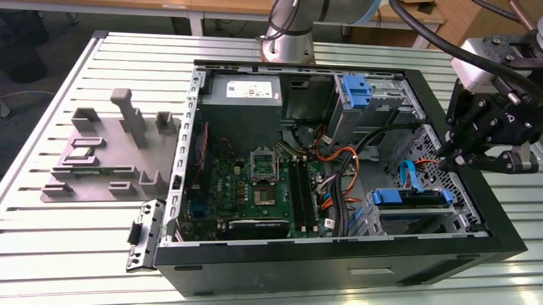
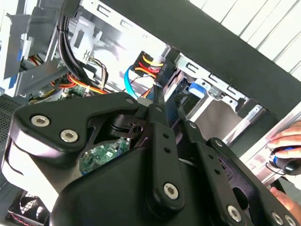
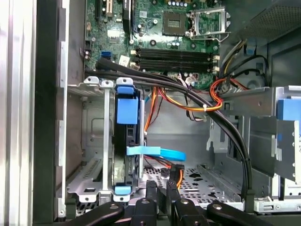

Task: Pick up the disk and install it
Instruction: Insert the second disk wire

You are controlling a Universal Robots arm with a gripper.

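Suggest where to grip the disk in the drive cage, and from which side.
Likely the disk's exposed blue-bracketed edge, pinched across the thickness, coming from the case's open side: it stands on edge in the drive cage, whose walls cover both faces.

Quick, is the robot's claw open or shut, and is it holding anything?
Gripper: slightly open, holding nothing, hanging over the computer case's edge near the blue-framed disk.

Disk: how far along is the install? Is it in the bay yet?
Looks done: the disk stands in a slot of the drive cage inside the case, its blue bracket showing. In hand: the gripper hangs beside the cage, carrying no disk. Left: I cannot tell whether the disk is fully seated, or the blue cable plugged in.
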